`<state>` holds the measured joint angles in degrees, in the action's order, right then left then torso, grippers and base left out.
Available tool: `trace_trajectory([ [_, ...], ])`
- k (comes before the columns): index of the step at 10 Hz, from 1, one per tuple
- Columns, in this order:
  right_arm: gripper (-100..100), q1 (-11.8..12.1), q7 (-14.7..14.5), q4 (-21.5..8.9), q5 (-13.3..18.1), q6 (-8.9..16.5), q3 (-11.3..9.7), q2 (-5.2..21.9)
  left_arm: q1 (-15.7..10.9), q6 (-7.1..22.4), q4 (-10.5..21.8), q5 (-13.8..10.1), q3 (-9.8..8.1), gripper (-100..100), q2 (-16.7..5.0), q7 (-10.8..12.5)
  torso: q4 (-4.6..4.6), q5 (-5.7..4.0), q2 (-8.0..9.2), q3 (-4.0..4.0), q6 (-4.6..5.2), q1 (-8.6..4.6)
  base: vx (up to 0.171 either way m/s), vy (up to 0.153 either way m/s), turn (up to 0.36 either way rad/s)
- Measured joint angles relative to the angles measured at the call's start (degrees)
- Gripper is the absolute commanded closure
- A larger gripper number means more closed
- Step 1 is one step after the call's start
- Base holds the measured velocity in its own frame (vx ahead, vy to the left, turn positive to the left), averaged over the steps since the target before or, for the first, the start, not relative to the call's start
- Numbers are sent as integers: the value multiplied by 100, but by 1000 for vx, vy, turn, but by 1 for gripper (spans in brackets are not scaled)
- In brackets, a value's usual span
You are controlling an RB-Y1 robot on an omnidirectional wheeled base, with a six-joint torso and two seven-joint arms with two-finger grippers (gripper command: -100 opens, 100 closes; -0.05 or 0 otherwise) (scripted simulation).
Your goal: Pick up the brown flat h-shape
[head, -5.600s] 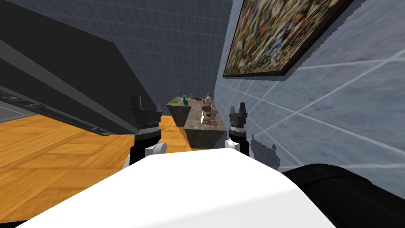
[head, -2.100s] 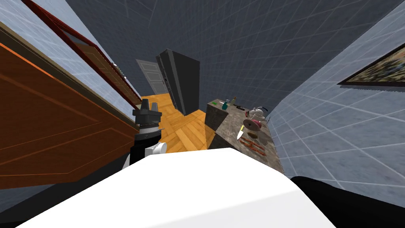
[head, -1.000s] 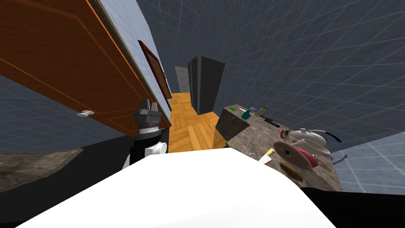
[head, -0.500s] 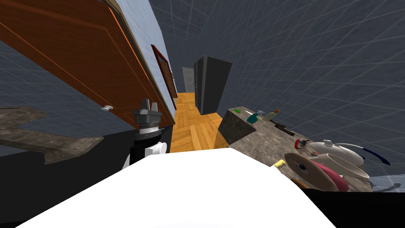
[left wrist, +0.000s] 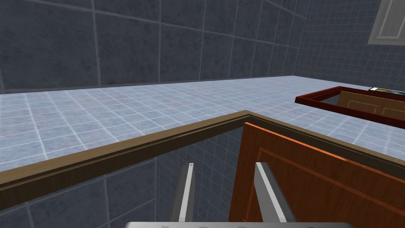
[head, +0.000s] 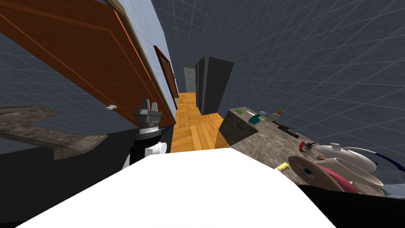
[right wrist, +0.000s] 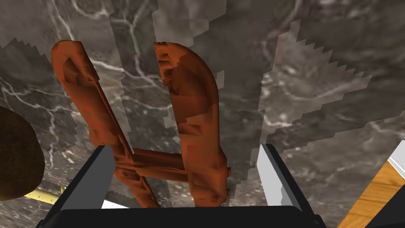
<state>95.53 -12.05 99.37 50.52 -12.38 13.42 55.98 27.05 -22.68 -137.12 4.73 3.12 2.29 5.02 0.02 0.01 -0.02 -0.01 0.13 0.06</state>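
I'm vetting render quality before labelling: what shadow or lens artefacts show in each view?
Right wrist view: jagged, stair-stepped shadow patches on the marbled counter around the brown H-shape. Head view: wide lens splays walls, slants the brown door. Left wrist view: even light, no jagged shadows.

The matt reddish-brown h-shape (right wrist: pixel 193 118) lies on a veined marble-like counter (right wrist: pixel 316 59); the door (head: pixel 79 51) looks wooden.
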Motion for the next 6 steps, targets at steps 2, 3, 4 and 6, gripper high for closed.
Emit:
trace_trajectory([
  [2,100,2,-2,5,2,-9,-5,0,0,0,0,0,0,0,0,0,0,3,-1,-1,-2,-4,0,3,-2],
  [3,100,2,-2,4,2,-5,-1,1,0,0,0,0,0,0,0,0,0,1,-1,-1,0,-3,0,0,0],
  [4,100,2,-3,4,2,-5,-2,1,0,0,0,0,0,0,0,0,0,1,-1,0,0,-3,0,0,0],
  [6,100,2,-3,4,2,-4,-1,1,0,0,0,0,0,0,0,0,0,1,-1,0,0,-3,-1,-1,-33],
])
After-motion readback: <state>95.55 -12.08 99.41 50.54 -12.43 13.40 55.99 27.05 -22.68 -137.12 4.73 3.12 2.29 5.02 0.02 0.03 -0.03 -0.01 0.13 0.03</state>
